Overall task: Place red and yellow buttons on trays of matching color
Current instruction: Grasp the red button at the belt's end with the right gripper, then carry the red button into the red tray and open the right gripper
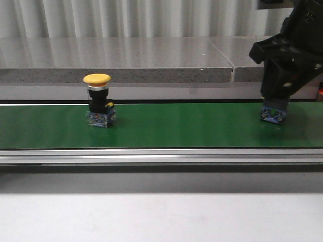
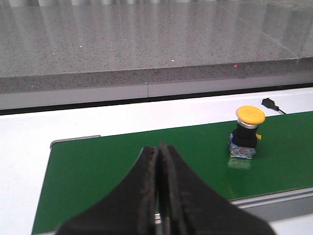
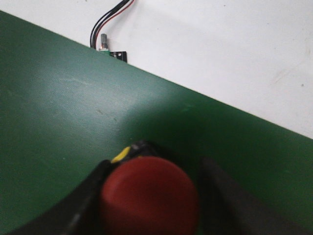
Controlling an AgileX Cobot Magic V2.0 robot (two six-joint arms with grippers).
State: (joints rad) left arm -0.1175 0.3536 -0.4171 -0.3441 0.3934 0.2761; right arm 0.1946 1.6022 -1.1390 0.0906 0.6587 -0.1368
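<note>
Currently yellow button (image 1: 99, 100) stands upright on green belt (image 1: 176, 126), cap up, long axis vertical. Red button (image 3: 149, 196) also upright, far along the belt from the yellow one, between right gripper (image 3: 151, 196) jaws, gripped. Left gripper (image 2: 158, 161) jaws closed, empty.

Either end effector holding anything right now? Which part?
The right end effector has its fingers either side of the red mushroom-cap push button, at the cap and body. The left end effector is shut and empty.
</note>
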